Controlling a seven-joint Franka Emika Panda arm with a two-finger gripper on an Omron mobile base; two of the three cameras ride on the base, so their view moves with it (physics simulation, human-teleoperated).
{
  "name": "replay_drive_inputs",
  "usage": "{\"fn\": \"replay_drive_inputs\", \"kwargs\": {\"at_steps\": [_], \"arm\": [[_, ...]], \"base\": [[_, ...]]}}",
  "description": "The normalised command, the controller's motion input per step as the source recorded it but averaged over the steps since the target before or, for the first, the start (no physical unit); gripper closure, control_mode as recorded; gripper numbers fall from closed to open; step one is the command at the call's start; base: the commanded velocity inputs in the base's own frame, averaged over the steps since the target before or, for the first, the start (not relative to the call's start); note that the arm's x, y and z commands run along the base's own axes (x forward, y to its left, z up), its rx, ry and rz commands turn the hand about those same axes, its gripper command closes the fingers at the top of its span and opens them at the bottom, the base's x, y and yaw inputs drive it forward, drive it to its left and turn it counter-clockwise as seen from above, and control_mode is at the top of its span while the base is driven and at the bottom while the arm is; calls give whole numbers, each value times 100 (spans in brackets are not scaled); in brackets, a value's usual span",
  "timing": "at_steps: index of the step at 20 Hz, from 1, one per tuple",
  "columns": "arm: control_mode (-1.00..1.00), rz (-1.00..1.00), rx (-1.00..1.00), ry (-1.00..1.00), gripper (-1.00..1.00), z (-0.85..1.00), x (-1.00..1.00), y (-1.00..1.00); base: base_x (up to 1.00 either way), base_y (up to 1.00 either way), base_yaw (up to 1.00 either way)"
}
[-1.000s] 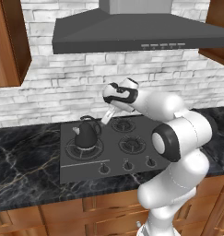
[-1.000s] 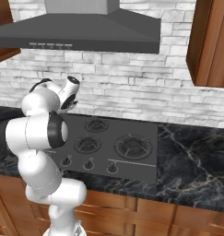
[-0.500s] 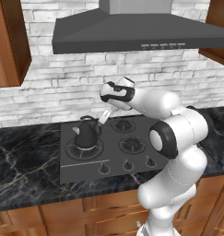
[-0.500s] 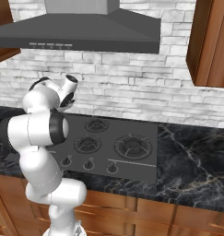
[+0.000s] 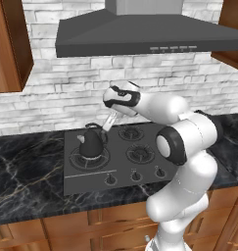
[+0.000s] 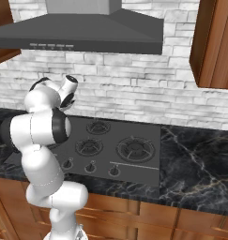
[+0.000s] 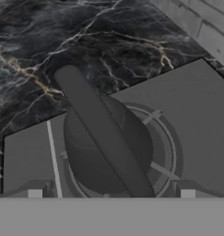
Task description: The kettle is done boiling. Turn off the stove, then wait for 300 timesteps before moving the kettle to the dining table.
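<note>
Kettle sits on the stove, gripper seemingly just above, jaws wide, empty.

I can't read any text, labels, brands or numbers here; small pale marks on the front lip of the dark grey metal range hood are too tiny to make out

Arm's hand now nearer the kettle, fingers above it.
</note>
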Motion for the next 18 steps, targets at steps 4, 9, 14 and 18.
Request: {"fn": "replay_drive_inputs", "kwargs": {"at_steps": [4, 9, 14, 18], "arm": [[-100, 4, 0, 0, -100, 0, 7, 5], [-100, 5, 0, 0, -100, 0, 5, 4], [-100, 5, 0, 0, -100, -3, 3, 5], [-100, 5, 0, 0, -100, -4, 7, 5]], "base": [[0, 0, 0], [0, 0, 0], [0, 0, 0], [0, 0, 0]]}}
